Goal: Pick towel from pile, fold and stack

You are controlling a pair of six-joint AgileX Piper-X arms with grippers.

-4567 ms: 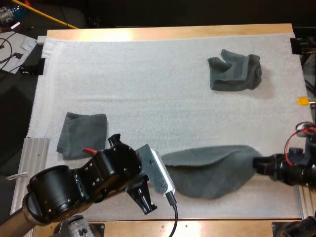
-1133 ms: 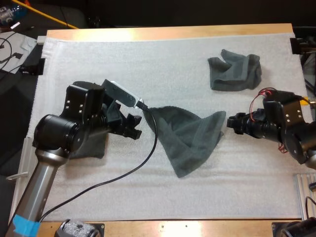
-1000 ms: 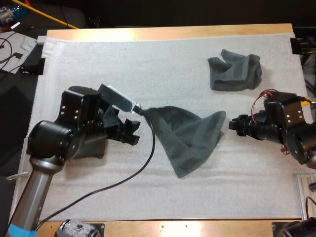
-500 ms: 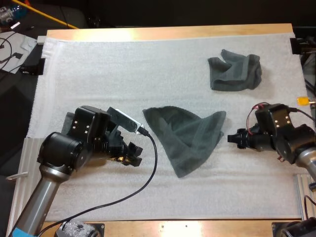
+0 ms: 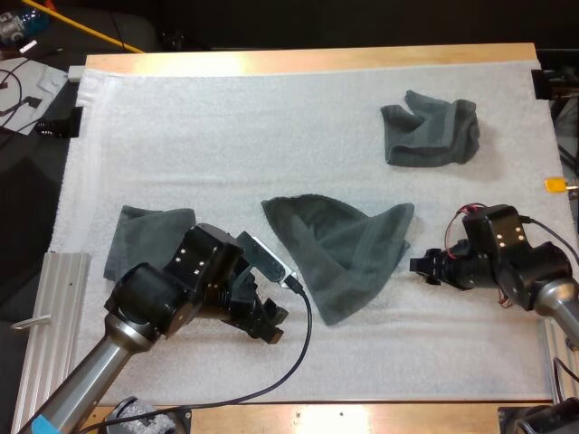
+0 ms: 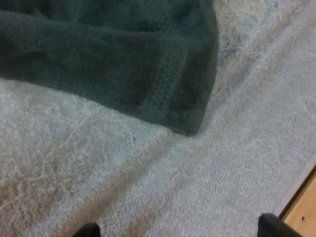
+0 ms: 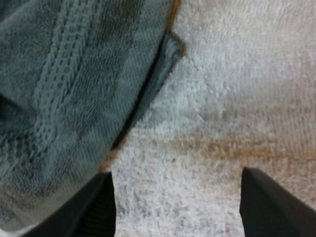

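**Half-folded towel and both grippers on the mat.** The half-folded towel (image 5: 339, 249) is laid flat near the middle of the white mat (image 5: 271, 127), and it narrows to a point toward the near edge. The left gripper (image 5: 270, 324) is seen near the towel's left edge, low over the mat and clear of the cloth. Its fingers (image 6: 270, 226) are spread apart with only bare mat between them, and the towel's pointed corner lies just ahead. The right gripper (image 5: 419, 270) is placed just off the towel's right corner, without touching it. Its fingers (image 7: 94, 207) are likewise parted and released, with the towel's hemmed edge beside one finger. A folded towel (image 5: 149, 240) is set at the mat's left side and is partly hidden by the left arm. A crumpled towel (image 5: 431, 131) lies toward the far right, well apart from both grippers. The mat is spread over a wooden table (image 5: 317, 59), and a ribbed metal rail (image 5: 54, 303) is fixed along the mat's near left side.
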